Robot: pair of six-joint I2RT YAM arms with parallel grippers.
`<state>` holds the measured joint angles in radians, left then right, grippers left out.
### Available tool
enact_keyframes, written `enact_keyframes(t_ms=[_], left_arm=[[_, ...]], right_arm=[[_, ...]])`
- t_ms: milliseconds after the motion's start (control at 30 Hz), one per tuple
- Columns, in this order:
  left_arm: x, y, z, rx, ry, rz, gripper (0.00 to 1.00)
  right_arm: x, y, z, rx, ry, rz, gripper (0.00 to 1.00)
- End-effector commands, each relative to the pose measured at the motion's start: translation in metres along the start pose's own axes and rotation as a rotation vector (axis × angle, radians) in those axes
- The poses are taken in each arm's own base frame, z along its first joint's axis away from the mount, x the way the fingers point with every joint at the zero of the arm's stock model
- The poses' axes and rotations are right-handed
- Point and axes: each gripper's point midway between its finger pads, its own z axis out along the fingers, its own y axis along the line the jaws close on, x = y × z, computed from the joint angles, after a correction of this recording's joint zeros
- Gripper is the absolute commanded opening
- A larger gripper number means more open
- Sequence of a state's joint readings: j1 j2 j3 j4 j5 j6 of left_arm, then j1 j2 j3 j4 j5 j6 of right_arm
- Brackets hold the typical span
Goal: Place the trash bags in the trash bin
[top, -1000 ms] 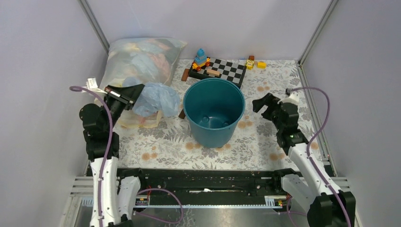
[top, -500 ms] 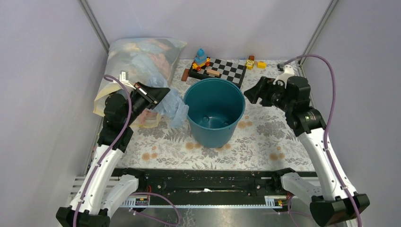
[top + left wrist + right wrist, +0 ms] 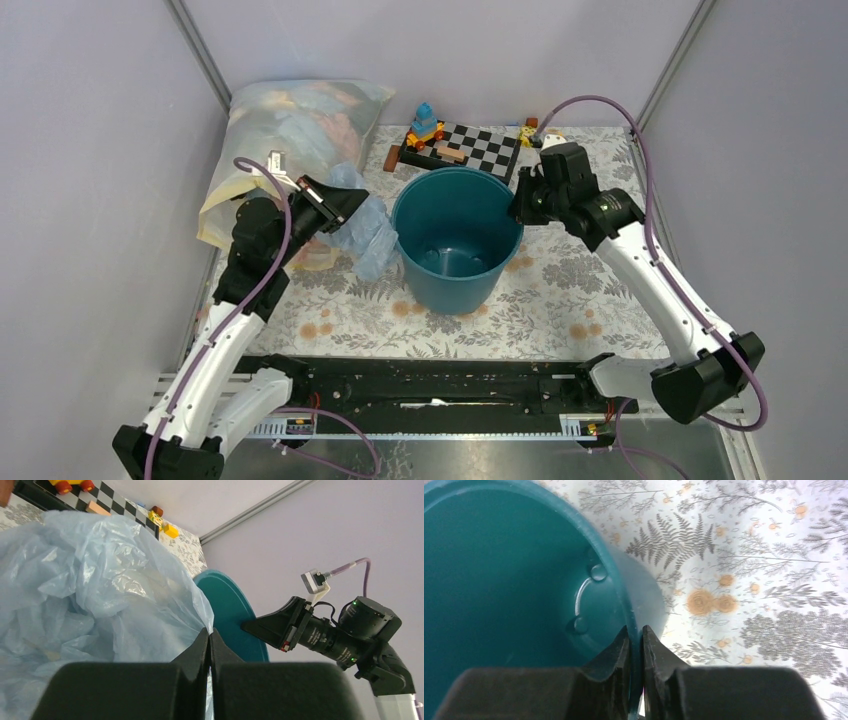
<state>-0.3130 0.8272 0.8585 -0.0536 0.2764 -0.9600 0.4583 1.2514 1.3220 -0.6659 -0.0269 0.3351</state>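
The pale blue trash bag [image 3: 365, 228] hangs crumpled just left of the trash bin [image 3: 455, 283], a round dark teal bucket at mid table. My left gripper [image 3: 352, 204] is shut on the bag's edge, and the film [image 3: 95, 595] fills the left wrist view with the bin's rim [image 3: 230, 615] behind it. My right gripper [image 3: 519, 204] is shut on the bin's right rim [image 3: 626, 605], one finger inside the wall and one outside. The bin's inside [image 3: 499, 580] holds nothing that I can see.
A large cloudy bag stuffed with items [image 3: 290, 135] lies at the back left. A checkerboard [image 3: 475, 148] with small toys [image 3: 425, 122] sits behind the bin, and yellow blocks [image 3: 527, 133] lie at the back right. Grey walls close in both sides.
My right arm swung left to the bin and its jaws closed on the rim. My left arm carried the trash bag right, up to the bin's left side.
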Motion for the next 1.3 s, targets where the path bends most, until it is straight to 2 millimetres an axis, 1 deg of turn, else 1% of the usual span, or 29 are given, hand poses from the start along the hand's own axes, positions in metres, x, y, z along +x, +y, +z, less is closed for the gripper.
enact_keyframes(t_ms=[0, 67, 167, 333, 533, 700, 733, 767, 800, 867, 900, 933, 1000, 1067, 1133, 1200, 1267], left_arm=[[-0.014, -0.007, -0.007, 0.017, -0.075, 0.061, 0.00], [-0.013, -0.004, -0.007, 0.005, -0.075, 0.067, 0.00], [-0.010, 0.001, -0.007, -0.007, -0.065, 0.071, 0.00], [-0.006, 0.011, -0.007, -0.033, -0.064, 0.082, 0.00], [-0.005, 0.018, -0.010, -0.064, -0.057, 0.136, 0.00], [-0.004, 0.022, -0.013, -0.080, -0.055, 0.163, 0.00], [-0.003, 0.022, -0.013, -0.077, -0.048, 0.163, 0.00], [-0.001, 0.022, -0.012, -0.074, -0.040, 0.163, 0.00], [0.001, 0.022, -0.013, -0.069, -0.031, 0.163, 0.00], [0.006, 0.021, -0.013, -0.058, -0.007, 0.160, 0.00], [0.009, 0.021, -0.013, -0.050, 0.006, 0.158, 0.00], [0.011, 0.021, -0.013, -0.044, 0.018, 0.155, 0.00], [0.017, 0.022, -0.013, -0.037, 0.041, 0.144, 0.00], [0.023, 0.023, -0.013, -0.030, 0.066, 0.125, 0.00], [0.032, 0.021, -0.012, -0.009, 0.102, 0.104, 0.00], [0.045, 0.021, -0.010, 0.014, 0.142, 0.071, 0.00], [0.060, 0.019, -0.008, 0.043, 0.181, 0.041, 0.00]], right_arm=[[-0.028, -0.022, -0.010, 0.170, -0.072, -0.025, 0.08], [-0.046, -0.031, -0.012, 0.250, -0.114, -0.019, 0.00], [-0.067, -0.037, -0.006, 0.311, -0.163, -0.004, 0.00], [-0.094, -0.039, 0.018, 0.366, -0.226, 0.027, 0.00], [-0.123, -0.027, 0.065, 0.350, -0.237, 0.057, 0.00], [-0.155, -0.015, 0.095, 0.325, -0.290, 0.097, 0.00], [-0.162, -0.013, 0.097, 0.320, -0.301, 0.104, 0.02], [-0.167, -0.010, 0.099, 0.309, -0.308, 0.103, 0.09], [-0.175, -0.004, 0.098, 0.287, -0.319, 0.100, 0.21], [-0.179, 0.006, 0.095, 0.238, -0.316, 0.080, 0.53], [-0.180, 0.009, 0.091, 0.227, -0.319, 0.077, 0.60], [-0.182, 0.010, 0.084, 0.216, -0.330, 0.074, 0.65], [-0.184, 0.014, 0.068, 0.189, -0.355, 0.059, 0.72], [-0.185, 0.016, 0.047, 0.168, -0.383, 0.044, 0.80], [-0.182, 0.019, 0.025, 0.139, -0.405, 0.021, 0.85], [-0.173, 0.024, 0.005, 0.091, -0.412, -0.010, 0.88], [-0.156, 0.029, -0.012, 0.025, -0.408, -0.045, 0.90]])
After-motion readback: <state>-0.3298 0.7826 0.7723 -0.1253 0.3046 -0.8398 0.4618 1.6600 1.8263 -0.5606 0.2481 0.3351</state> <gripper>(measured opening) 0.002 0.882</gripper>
